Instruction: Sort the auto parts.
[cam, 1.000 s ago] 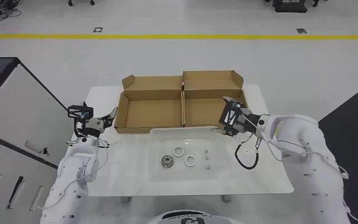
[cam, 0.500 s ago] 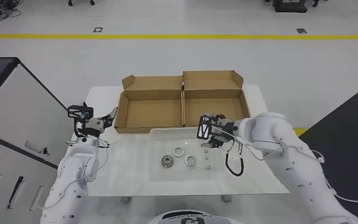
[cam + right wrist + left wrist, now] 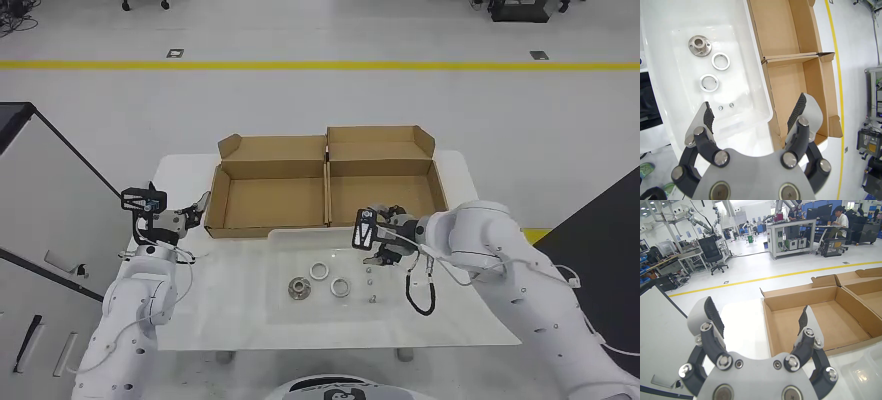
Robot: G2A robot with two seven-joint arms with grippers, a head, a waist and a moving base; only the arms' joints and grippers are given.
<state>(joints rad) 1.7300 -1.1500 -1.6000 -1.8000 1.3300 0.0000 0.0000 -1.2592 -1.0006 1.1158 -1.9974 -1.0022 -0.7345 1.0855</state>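
The right pincer (image 3: 754, 102) hovered wide open and empty over the white tray (image 3: 738, 41) near 2 small bolts (image 3: 720, 108), while the left pincer (image 3: 757, 305), equally open and empty, stood beside the cardboard box (image 3: 829, 317).

Your top view looks straight down from above the arms, far enough to take in the whole table (image 3: 200, 300). Your left wrist view sits close behind the left gripper (image 3: 757, 304) and faces low across the cardboard boxes (image 3: 800, 296) into the room. Your right wrist view hangs above the white tray (image 3: 738, 56), looking steeply down past the right gripper (image 3: 754, 98). All three views share the boxes.
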